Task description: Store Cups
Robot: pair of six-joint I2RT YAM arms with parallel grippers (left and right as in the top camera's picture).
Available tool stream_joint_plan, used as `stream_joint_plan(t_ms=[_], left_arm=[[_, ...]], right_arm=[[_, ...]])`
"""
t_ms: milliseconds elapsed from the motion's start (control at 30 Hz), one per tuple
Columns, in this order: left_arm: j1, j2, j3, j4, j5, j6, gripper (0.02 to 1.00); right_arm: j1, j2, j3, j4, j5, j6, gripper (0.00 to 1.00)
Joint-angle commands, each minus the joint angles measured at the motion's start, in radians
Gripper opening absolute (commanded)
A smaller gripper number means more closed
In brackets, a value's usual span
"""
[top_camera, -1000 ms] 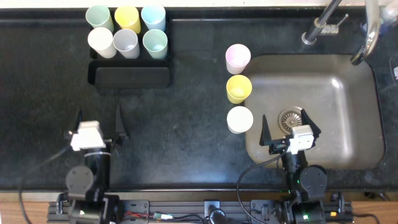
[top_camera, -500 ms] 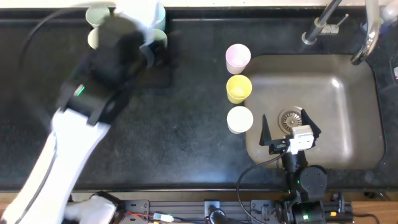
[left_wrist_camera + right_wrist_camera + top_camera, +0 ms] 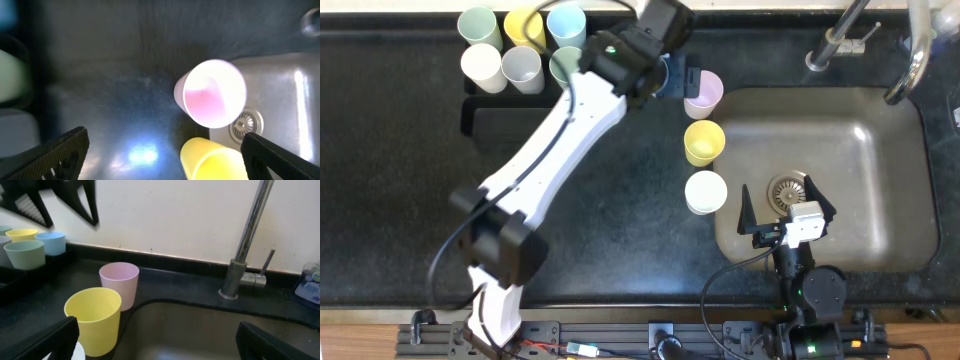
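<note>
Three cups stand in a row on the dark counter beside the sink: a pink cup (image 3: 704,90) (image 3: 212,92) (image 3: 119,284), a yellow cup (image 3: 704,142) (image 3: 212,160) (image 3: 94,317) and a white cup (image 3: 705,192). My left gripper (image 3: 678,80) (image 3: 165,160) (image 3: 60,202) hangs open above the counter just left of the pink cup, holding nothing. Low over the sink's near-left part, my right gripper (image 3: 785,205) (image 3: 160,350) stands open and empty.
A black rack (image 3: 530,122) at the back left holds several pastel cups (image 3: 523,68). The steel sink (image 3: 860,150) fills the right side, with a faucet (image 3: 840,35) (image 3: 247,240) behind it. The left arm stretches diagonally across the middle counter.
The left arm left its rest spot at the lower left, swept up over the rack, then swung right to the pink cup. The right arm has not moved.
</note>
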Motion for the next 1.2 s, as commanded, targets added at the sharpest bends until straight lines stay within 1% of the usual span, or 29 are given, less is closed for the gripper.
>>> stream_joint_plan(t_ms=[33, 367, 533, 667, 767, 867, 1033, 1100, 1200], left_arm=[[-0.014, 0.062, 0.034, 0.050, 0.047, -0.074, 1.000], [-0.015, 0.198, 0.140, 0.056, 0.042, -0.115, 1.000], [-0.017, 0.242, 0.152, 0.054, 0.043, -0.137, 0.998], [-0.017, 0.269, 0.153, 0.055, 0.043, -0.137, 0.956], [-0.021, 0.278, 0.153, 0.056, 0.021, -0.133, 0.888], [-0.023, 0.281, 0.153, 0.064, -0.004, -0.130, 0.774], [-0.026, 0.285, 0.153, 0.077, -0.004, -0.127, 0.603], [-0.028, 0.287, 0.153, 0.093, 0.006, -0.102, 0.520], [-0.033, 0.288, 0.153, 0.112, 0.006, -0.079, 0.441]], right_arm=[[-0.006, -0.009, -0.013, 0.005, -0.010, -0.003, 0.993], [-0.006, -0.009, -0.013, 0.005, -0.010, -0.003, 0.998], [-0.006, -0.009, -0.013, 0.005, -0.010, -0.003, 0.996], [-0.006, -0.009, -0.013, 0.005, -0.010, -0.003, 0.996], [-0.006, -0.009, -0.014, 0.005, -0.010, -0.003, 0.998], [-0.006, -0.009, -0.013, 0.005, -0.010, -0.003, 0.998], [-0.006, -0.009, -0.014, 0.005, -0.010, -0.003, 0.996], [-0.006, -0.009, -0.013, 0.005, -0.010, -0.003, 0.996], [-0.006, -0.009, -0.013, 0.005, -0.010, -0.003, 0.993]])
